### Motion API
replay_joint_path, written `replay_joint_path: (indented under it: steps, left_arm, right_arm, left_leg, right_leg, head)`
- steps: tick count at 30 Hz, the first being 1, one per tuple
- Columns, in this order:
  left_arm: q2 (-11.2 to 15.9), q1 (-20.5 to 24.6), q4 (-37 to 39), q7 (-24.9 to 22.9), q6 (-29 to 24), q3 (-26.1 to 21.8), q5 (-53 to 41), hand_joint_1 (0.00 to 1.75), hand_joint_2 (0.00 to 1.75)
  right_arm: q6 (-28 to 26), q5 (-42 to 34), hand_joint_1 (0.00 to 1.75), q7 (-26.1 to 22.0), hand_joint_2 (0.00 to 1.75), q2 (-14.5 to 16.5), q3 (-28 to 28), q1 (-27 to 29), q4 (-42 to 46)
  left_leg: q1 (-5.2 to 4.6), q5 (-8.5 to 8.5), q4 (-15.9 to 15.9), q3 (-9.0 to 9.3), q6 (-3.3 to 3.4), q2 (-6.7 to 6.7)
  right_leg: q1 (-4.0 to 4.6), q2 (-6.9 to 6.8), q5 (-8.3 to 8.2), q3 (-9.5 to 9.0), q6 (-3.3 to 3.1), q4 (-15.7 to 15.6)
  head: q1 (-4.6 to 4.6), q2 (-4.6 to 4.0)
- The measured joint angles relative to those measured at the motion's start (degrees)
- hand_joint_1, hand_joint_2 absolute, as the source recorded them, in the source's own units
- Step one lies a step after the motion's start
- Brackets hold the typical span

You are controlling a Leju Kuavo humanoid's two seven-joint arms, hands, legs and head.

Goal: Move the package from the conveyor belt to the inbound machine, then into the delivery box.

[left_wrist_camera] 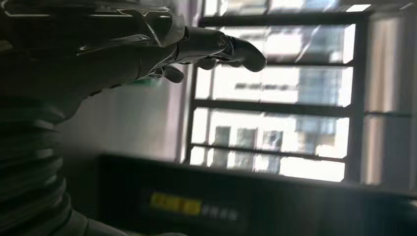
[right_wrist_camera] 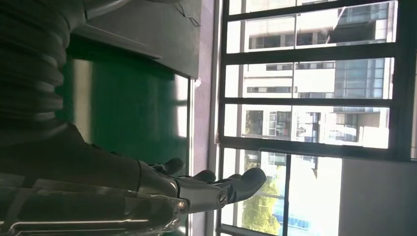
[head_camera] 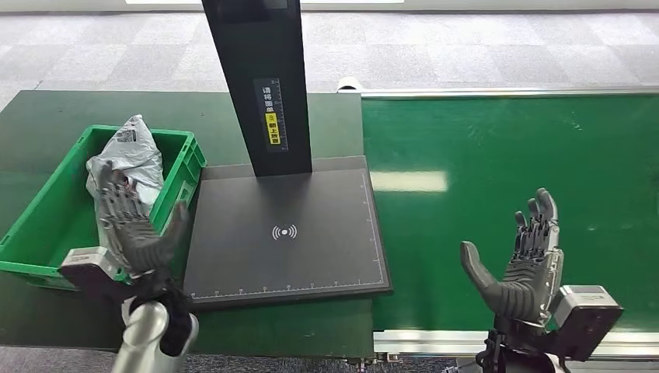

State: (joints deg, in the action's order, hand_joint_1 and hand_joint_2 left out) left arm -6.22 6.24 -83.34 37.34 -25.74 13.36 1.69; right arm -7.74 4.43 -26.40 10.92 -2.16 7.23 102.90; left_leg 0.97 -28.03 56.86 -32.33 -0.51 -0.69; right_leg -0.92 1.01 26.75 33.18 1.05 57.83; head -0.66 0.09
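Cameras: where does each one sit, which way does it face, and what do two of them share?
Head view: high on the body, looking down at the scanner, green crate holding the package, and belt; both open hands show, left hand, right hand.
Left wrist view: behind the left hand, facing windows.
Right wrist view: behind the right hand, facing the belt edge and windows.
Shared: head and right wrist both show the belt.
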Motion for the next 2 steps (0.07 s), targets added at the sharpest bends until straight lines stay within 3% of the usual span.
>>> replay_joint_path:
  steps: [2]
  left_arm:
    - [-1.0,-2.2,1.4,-0.4,3.6,4.8,4.3,0.00,1.75]
  right_arm:
    - [-0.2,0.6,0.00,0.2,1.75,0.1,-1.2,0.0,-2.1]
  left_leg:
    - [0.01,-0.01,0.0,0.00,0.00,0.00]
  right_leg:
    - [0.01,0.00,0.00,0.00,0.00,0.0]
  head:
    - [-0.01,0.00]
